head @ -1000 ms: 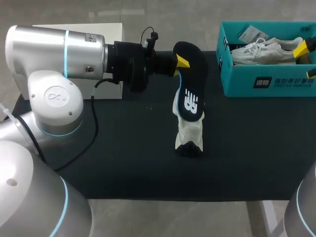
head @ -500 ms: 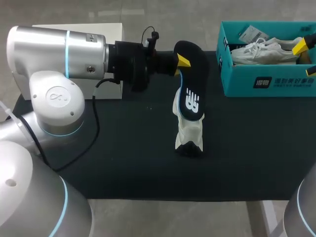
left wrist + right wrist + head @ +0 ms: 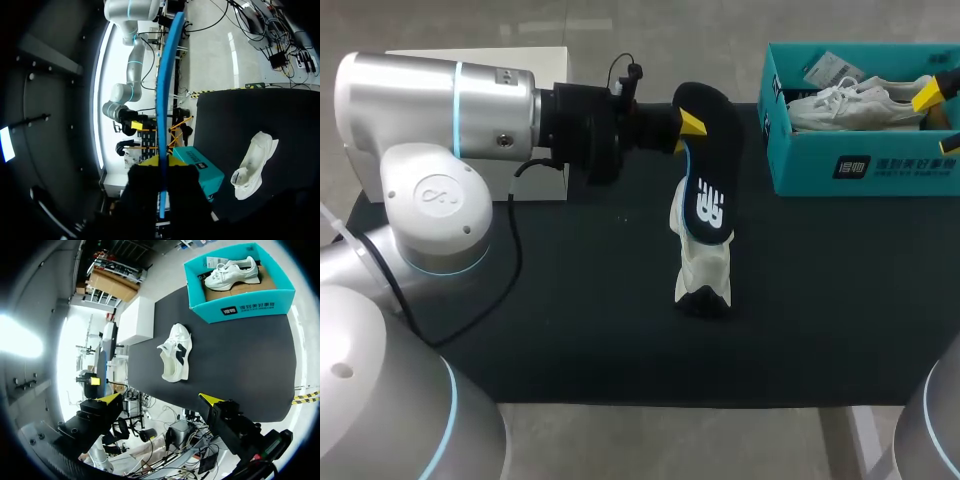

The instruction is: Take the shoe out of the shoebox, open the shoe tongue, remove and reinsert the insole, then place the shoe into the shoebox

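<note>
Left gripper pinching insole, long axis far-to-near | shoe below lies likewise, far half hidden, toe end unclear | right gripper jaws spread wide

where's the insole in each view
Head view: insole mid-picture, overlapping the white shoe, held by the left claw.
Left wrist view: insole, a blue edge between that claw's fingers.
Right wrist view: insole, a thin blue strip beyond the shoe.
Shared landmark: the white shoe on the table.
</note>
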Motion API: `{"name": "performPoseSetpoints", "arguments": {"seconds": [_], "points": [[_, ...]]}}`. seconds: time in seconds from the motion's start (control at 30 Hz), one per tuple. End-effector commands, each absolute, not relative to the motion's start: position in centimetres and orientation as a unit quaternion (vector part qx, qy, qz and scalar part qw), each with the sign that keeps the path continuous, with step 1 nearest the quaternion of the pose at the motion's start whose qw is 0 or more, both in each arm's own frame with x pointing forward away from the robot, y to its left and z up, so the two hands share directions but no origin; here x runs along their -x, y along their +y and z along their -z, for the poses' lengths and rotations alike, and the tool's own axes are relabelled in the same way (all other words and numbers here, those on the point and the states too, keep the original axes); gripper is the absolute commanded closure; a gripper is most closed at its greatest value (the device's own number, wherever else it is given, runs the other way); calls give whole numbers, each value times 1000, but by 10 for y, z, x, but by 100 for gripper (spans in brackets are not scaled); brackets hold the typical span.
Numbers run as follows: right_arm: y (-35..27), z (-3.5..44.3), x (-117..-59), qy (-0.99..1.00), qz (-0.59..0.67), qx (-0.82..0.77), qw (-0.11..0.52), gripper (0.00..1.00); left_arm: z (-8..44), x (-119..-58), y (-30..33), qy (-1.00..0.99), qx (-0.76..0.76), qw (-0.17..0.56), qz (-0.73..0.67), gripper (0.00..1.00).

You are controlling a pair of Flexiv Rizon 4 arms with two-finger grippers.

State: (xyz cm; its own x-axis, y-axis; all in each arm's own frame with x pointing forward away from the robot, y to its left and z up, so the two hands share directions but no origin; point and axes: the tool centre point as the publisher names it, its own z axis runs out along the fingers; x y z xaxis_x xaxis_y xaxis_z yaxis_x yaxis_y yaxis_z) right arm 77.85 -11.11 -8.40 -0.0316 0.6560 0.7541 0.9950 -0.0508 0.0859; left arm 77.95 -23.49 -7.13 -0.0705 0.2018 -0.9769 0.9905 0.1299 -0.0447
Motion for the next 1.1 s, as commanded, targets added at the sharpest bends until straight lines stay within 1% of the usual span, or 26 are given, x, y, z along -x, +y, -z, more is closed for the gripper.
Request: {"name": "performPoseSetpoints", "arguments": {"seconds": [0.03, 0.2, 0.3, 0.37, 0.53, 0.57, 0.67, 0.77, 0.93, 1.07, 1.1], "points": [[-111, 84, -779, -639, 327, 647, 258, 0, 72, -780, -238, 595, -502, 461, 426, 100], [-111, 84, -779, -639, 327, 647, 258, 0, 72, -780, -238, 595, -502, 461, 426, 100], [-111, 84, -779, -639, 327, 647, 258, 0, 86, -781, -235, 630, -485, 407, 450, 100], [-111, 84, -779, -639, 327, 647, 258, 0, 91, -778, -233, 646, -461, 359, 490, 100], [-111, 84, -779, -639, 327, 647, 258, 0, 98, -778, -226, 663, -419, 302, 541, 100], [-111, 84, -779, -639, 327, 647, 258, 0, 101, -777, -224, 669, -409, 281, 554, 100], [-111, 84, -779, -639, 327, 647, 258, 0, 110, -775, -221, 687, -388, 239, 567, 100], [-111, 84, -779, -639, 327, 647, 258, 0, 127, -774, -219, 714, -386, 210, 545, 100], [-111, 84, -779, -639, 327, 647, 258, 0, 155, -771, -220, 741, -391, 187, 514, 100], [-111, 84, -779, -639, 327, 647, 258, 0, 174, -766, -224, 747, -406, 191, 491, 100], [-111, 84, -779, -639, 327, 647, 258, 0, 180, -765, -226, 746, -412, 201, 482, 100]]}}
